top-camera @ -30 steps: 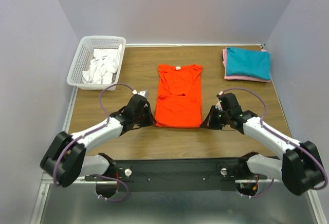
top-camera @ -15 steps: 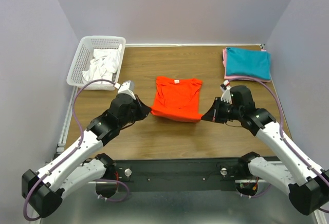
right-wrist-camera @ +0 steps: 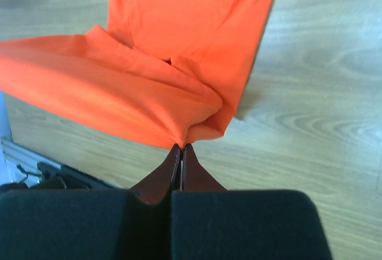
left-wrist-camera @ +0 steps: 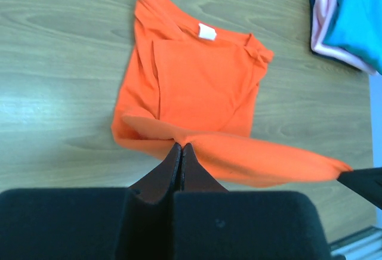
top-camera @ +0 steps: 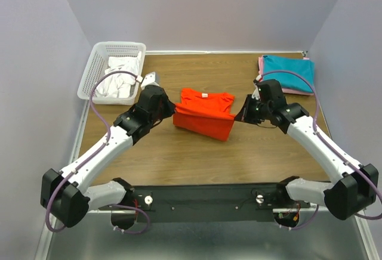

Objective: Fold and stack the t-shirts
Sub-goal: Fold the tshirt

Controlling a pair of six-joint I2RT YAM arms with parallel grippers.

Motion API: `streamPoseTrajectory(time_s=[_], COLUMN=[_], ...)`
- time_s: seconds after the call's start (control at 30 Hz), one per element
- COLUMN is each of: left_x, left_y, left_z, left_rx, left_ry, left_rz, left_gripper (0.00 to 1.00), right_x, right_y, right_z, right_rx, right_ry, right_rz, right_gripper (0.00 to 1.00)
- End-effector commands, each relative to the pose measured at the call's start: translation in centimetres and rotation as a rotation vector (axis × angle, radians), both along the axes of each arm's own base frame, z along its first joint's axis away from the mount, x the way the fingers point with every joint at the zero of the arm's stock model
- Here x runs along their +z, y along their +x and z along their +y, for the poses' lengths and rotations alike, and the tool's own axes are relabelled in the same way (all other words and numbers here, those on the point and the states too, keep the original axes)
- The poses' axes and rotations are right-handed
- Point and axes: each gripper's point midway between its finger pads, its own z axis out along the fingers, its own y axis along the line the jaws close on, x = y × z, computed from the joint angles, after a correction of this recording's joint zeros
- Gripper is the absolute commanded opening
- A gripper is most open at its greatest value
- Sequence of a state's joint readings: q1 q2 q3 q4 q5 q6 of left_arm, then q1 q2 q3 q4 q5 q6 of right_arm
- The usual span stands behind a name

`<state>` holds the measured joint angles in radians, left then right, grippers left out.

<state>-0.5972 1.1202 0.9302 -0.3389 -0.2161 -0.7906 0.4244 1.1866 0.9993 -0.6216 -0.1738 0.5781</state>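
The orange-red t-shirt (top-camera: 204, 114) lies mid-table with its collar end flat and its bottom hem lifted and carried over toward the collar. My left gripper (top-camera: 172, 110) is shut on the hem's left corner (left-wrist-camera: 179, 139). My right gripper (top-camera: 240, 115) is shut on the hem's right corner (right-wrist-camera: 182, 141). The raised hem stretches between them as a taut band (left-wrist-camera: 262, 158). A folded teal t-shirt (top-camera: 289, 73) rests on a pink one (top-camera: 261, 69) at the back right. White t-shirts (top-camera: 121, 76) lie crumpled in the basket.
A white mesh basket (top-camera: 95, 69) stands at the back left corner. The folded stack sits close to the table's right edge. Bare wood (top-camera: 197, 158) stretches between the shirt and the arm bases. Grey walls close in on both sides.
Both grippers have lifted the shirt's bottom hem off the table and carried it away from the bases toward the collar. The shirt now looks about half as long.
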Motion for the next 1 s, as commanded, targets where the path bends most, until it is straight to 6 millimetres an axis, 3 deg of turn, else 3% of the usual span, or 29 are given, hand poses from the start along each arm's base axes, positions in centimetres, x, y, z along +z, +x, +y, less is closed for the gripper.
streamPoseTrajectory(time_s=[0.0,0.27,0.6,0.97], left_x=[1.8,1.6,-0.1,-5.6], left_y=[3.3,6.9,12.4,17.2], left_z=[1.7,1.5,0.6,-0.8], left_rx=[0.059,0.03,0.002,-0.049], left_ry=[0.035,0.065,0.113,0.157], left_rz=[-0.083,-0.093,-0.048,0.071], left_gripper=[0.0,0.0,0.0,0.0], right_x=[0.8,0.8,-0.9,-5.7], right_y=[2.5,6.0,10.4,14.5], right_z=[-1.8,-2.0,-2.8,-3.2], right_rx=[-0.068,-0.097,-0.131,-0.146], right_ry=[-0.074,-0.059,-0.055,-0.065], right_rz=[-0.041,-0.046,-0.017,0.078], right_gripper=[0.01,0.01,0.01,0.01])
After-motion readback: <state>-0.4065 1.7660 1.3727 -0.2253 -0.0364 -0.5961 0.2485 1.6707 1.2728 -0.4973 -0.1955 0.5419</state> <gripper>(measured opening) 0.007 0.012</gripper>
